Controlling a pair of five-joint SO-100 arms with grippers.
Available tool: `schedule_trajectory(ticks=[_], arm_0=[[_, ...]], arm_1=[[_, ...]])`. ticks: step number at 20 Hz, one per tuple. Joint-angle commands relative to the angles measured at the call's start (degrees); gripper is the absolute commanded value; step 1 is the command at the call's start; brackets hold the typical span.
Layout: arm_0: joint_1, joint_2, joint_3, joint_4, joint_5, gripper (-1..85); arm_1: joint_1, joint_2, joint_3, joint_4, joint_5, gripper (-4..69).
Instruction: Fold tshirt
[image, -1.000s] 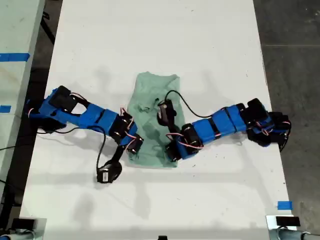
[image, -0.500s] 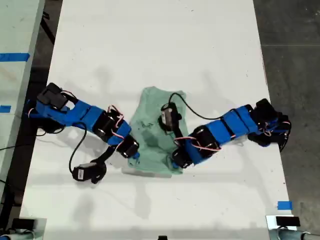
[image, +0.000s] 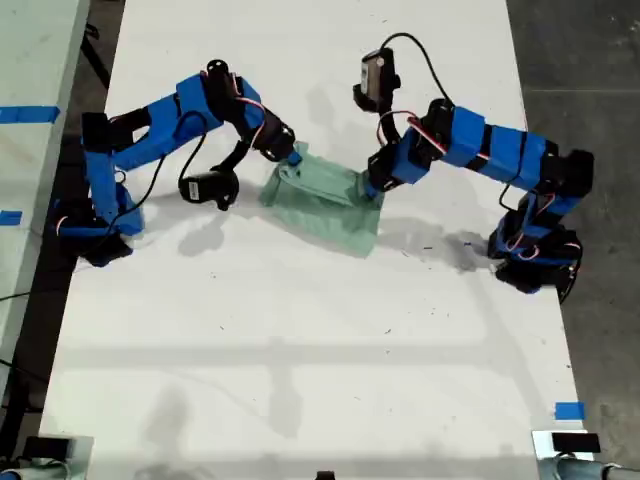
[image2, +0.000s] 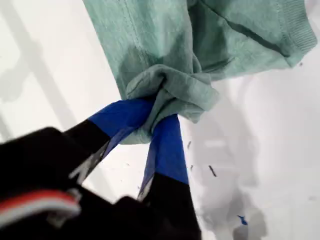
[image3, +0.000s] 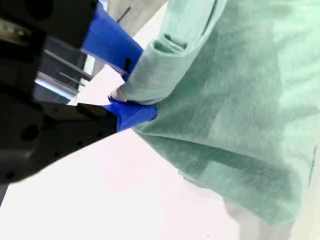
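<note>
Both pincers are now pinching the tshirt (image: 325, 200) near the bench's (image: 300, 380) far half, having carried it up from mid-bench. My first pincer (image2: 159, 117) is clenching bunched cloth; my second pincer (image3: 131, 90) is gripping a rolled edge, so a fold seems underway.

White table (image: 300, 400), blue tape (image: 568, 410)

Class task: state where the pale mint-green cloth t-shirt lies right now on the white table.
In the exterior view the pale mint-green cloth t-shirt lies bunched just above the white table's middle, held between my two grippers.
</note>
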Motion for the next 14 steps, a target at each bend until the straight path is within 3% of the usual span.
schedule_trajectory(ticks=[1,4,5,7,9,14], arm_0=[[-6.8,-4.9,-0.4,-5.3,3.5,0.0],[-12.8,-20.6,-3.1,-11.2,2.5,0.4],[-14.8,-24.7,-3.4,-12.5,0.7,6.5],[-17.8,-27.7,-3.5,-12.0,-2.1,20.6],[-18.5,-22.8,-3.5,-7.6,-2.5,27.3],[-15.8,2.4,-1.8,3.2,-3.5,24.3]], arm_1=[[6.6,4.0,7.5,-7.9,-7.6,-1.5],[12.1,-2.2,21.0,-23.6,-9.8,-1.7],[13.6,-7.2,22.4,-27.3,-9.0,5.6],[15.1,-16.1,19.6,-26.5,-6.3,18.7],[15.2,-14.6,18.8,-25.2,-5.0,32.0],[13.1,1.9,10.1,-5.5,0.6,28.0]])
